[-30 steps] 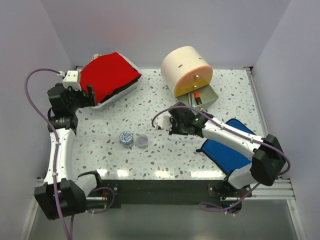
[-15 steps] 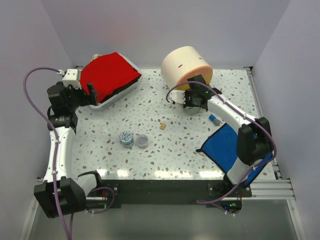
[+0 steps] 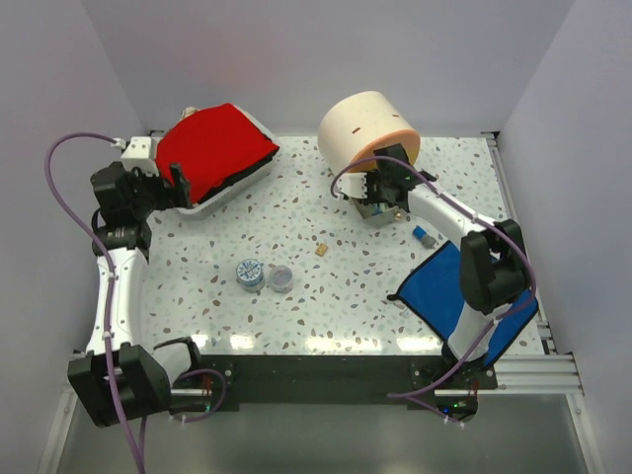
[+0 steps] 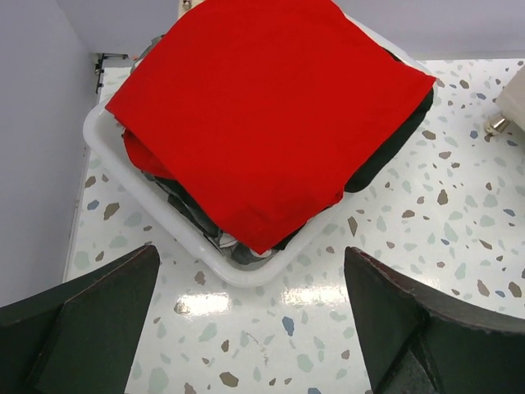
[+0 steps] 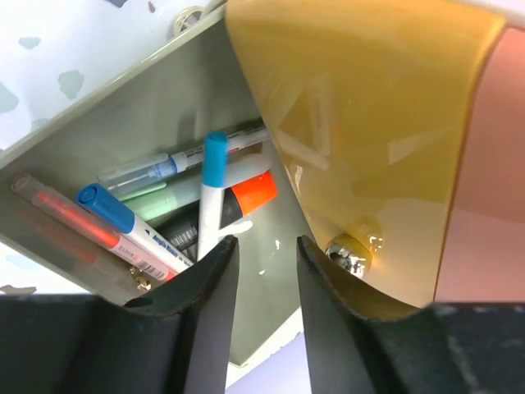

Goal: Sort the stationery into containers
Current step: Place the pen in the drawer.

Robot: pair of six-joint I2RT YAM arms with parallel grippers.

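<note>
The cream drum lies at the back. Its grey lower drawer is pulled out below the yellow drawer front with its small knob. Inside lie thin pens, an orange-black highlighter and a pale green marker. My right gripper hangs over this drawer, jaws slightly apart and empty. The white case with a red top is at the back left; my left gripper is wide open before it. Two tape rolls, blue-patterned and purple, a tan cube and a blue-grey stub lie on the table.
A flat blue cloth lies at the front right, partly under the right arm. The speckled table ends in walls at the back and both sides.
My right gripper has moved from the middle of the table back to the drum's open drawer. The tan cube and blue-grey stub now show. The left arm has not moved.
</note>
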